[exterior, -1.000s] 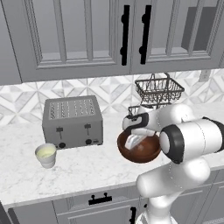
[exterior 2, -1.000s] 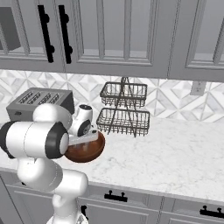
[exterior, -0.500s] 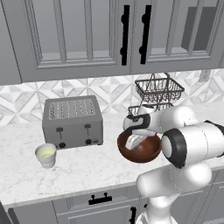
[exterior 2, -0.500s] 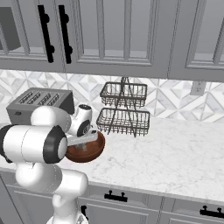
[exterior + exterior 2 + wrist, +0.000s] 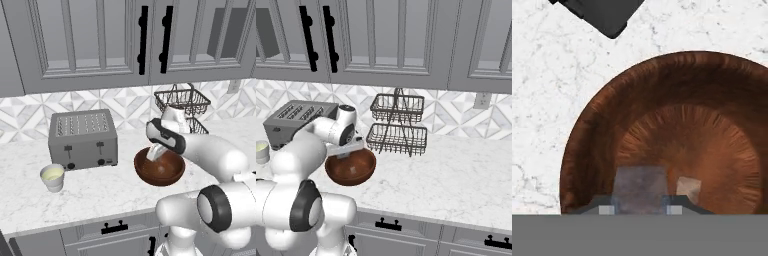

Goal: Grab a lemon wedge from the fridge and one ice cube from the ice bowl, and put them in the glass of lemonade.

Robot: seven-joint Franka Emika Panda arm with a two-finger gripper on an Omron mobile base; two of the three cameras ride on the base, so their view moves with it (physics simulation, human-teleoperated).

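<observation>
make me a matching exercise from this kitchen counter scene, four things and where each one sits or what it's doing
Things:
1. ice bowl
2. glass of lemonade
3. toaster
4. gripper

Places or states:
A. far left on the counter, in front of the toaster's left end
B. against the backsplash, left of the bowl
C. raised above the bowl, closed on an ice cube
D. on the counter in front of the wire basket rack, a second ice cube in it

Pairs: 1-D, 2-A, 3-B, 4-C

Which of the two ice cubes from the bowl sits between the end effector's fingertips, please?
The larger greyish ice cube held above the ice bowl sits between them; the smaller pale cube lies down in the bowl, outside the fingertips.
</observation>
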